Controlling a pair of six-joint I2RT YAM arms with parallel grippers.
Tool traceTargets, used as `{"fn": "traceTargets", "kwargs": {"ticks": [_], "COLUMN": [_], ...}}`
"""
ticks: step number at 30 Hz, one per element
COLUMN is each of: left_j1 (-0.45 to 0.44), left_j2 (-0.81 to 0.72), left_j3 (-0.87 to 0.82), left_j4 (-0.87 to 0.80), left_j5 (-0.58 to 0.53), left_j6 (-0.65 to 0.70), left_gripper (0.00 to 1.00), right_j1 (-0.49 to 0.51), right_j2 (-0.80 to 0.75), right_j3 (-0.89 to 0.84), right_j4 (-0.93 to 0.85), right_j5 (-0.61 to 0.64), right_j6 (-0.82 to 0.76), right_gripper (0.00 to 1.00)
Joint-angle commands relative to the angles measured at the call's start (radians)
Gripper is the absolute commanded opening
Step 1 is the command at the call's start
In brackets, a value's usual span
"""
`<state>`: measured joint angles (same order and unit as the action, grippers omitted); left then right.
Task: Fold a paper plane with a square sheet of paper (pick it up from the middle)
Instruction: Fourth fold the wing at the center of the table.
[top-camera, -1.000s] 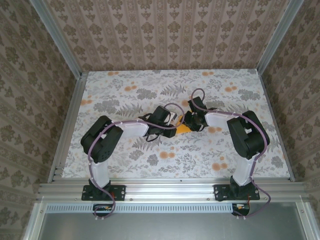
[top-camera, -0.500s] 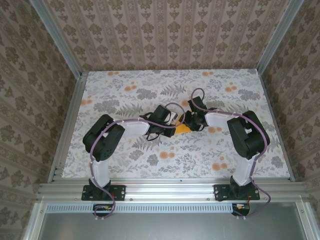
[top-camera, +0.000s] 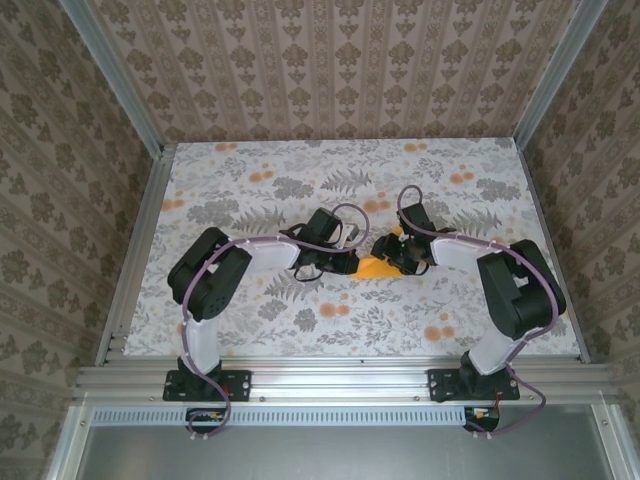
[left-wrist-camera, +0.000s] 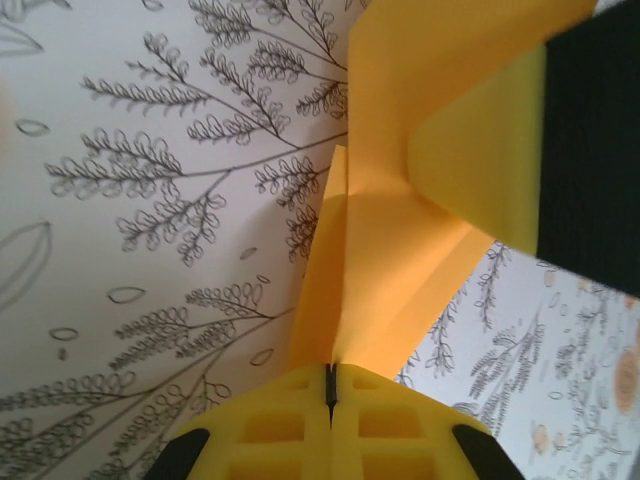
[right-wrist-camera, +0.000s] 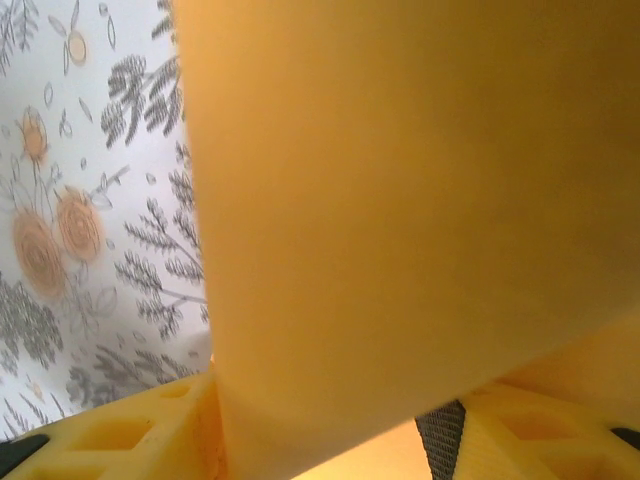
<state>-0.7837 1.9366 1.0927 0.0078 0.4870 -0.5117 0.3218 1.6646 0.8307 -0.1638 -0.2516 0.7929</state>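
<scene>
1. From above, my left gripper (top-camera: 347, 264) and right gripper (top-camera: 390, 256) meet tip to tip near the middle of the table (top-camera: 250, 185). The sheet (top-camera: 372, 269) sits between them, a small orange wedge just on the near side of both tips.
2. Same view, room to move: floral surface lies open on every side of the pair. The rails (top-camera: 135, 250) along the left, right and near edges stand well apart from the sheet, and so does the patterned wall at the far edge. My elbows bend outward, each toward its own side rail.
3. Left wrist: my left fingers (left-wrist-camera: 280, 430) are pressed together with no gap at the seam, pinching a folded edge of the sheet (left-wrist-camera: 380, 270). From the pinch a crease runs straight up, and the sheet's left edge cuts clean across the leaf print. At upper right a yellow finger (left-wrist-camera: 480, 170) of my right gripper lies against the sheet, with its black body behind it.
4. Right wrist: the sheet (right-wrist-camera: 400, 200) hangs close in front of the lens. My right fingers (right-wrist-camera: 110, 435) show at the bottom corners, standing apart — jaws partly wide, not clamped on anything. The sheet's left edge drops straight to the left finger, and bare table shows beyond that edge.
</scene>
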Motion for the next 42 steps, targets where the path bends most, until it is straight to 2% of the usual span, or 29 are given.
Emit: {"fn": "traceTargets", "kwargs": {"ticks": [1,7,24,32,42], "left_j1": [0.008,-0.012,-0.051,-0.061,-0.073], "left_j2": [0.018,0.028,0.022,0.031,0.070], "left_j3": [-0.010,0.001,0.016,0.029,0.075], "left_j4": [0.019,-0.021,-0.073,-0.052,-0.075], "left_j5": [0.053,0.047,-0.013,0.036,0.072], "left_j6": [-0.059,-0.006,0.016,-0.034,-0.023], "left_gripper": [0.00,0.00,0.00,0.02,0.03], "right_j1": [-0.004,-0.007,-0.017,-0.016,-0.017], "right_j2": [-0.016,-0.050,-0.214,-0.202,-0.109], "right_j3": [-0.056,-0.065,-0.175,-0.198,-0.167], "right_j4": [-0.075,-0.034,0.067,0.084,0.119], "right_j5": [-0.054,-0.072,-0.081,-0.074,-0.122], "right_j6": [-0.086,-0.075,0.009,0.016,0.003], "right_gripper": [0.58,0.68,0.71,0.59,0.46]}}
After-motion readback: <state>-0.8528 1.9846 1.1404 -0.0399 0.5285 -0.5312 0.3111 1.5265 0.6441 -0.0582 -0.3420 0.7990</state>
